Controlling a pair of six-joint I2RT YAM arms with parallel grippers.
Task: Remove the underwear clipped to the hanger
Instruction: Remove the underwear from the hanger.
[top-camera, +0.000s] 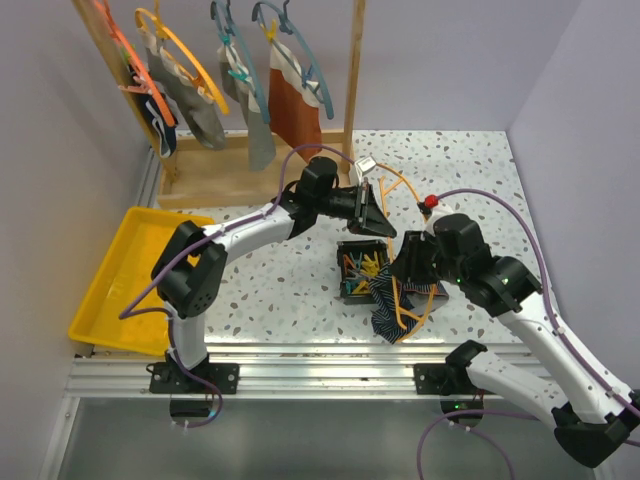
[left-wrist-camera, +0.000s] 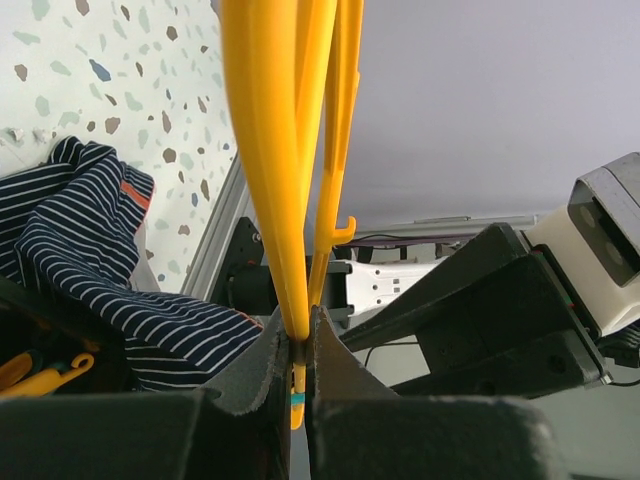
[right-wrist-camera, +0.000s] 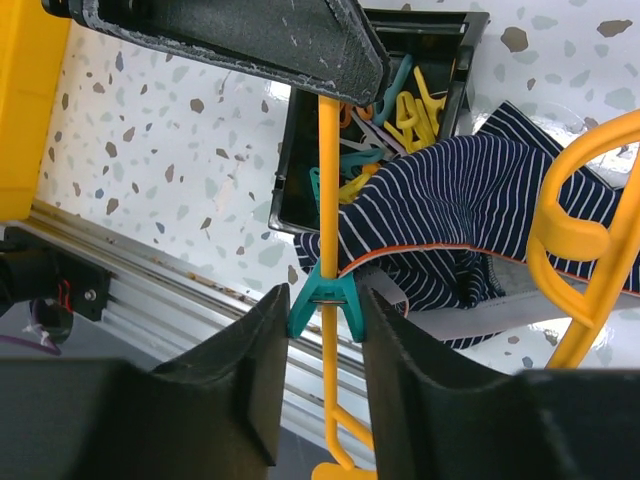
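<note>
Currently: one open black plastic box (right-wrist-camera: 290, 150) sits mid-counter (top-camera: 280, 280), holding a loose pile of small plastic clips (right-wrist-camera: 405, 110) in yellow, teal and orange; too tangled to count. One flat yellow plastic tray (top-camera: 100, 290) lies at the left edge of the counter.

The navy white-striped cloth briefs with orange trim (right-wrist-camera: 450, 210) are draped over the box's near-right corner and onto the counter. They are attached to one yellow plastic hanger (left-wrist-camera: 270, 150) by a single teal plastic clip (right-wrist-camera: 322, 292) on the hanger's thin bar.

The left end effector (left-wrist-camera: 303, 340) is clamped tight on that yellow hanger, fingers pressed together around its bar just above the box. The right end effector (right-wrist-camera: 325, 310) has its jaws narrowed around the teal clip, with both pads against the clip's wings, so it looks like a pinch on the clip, not on the cloth.

At the back, one wooden rack (top-camera: 350, 80) carries four more hangers: orange, yellow, teal and grey-blue. Clipped on them are two grey pieces (top-camera: 200, 115), one rust-brown piece (top-camera: 297, 118) and one dark navy piece (top-camera: 157, 112). Anything behind those I can't make out.
</note>
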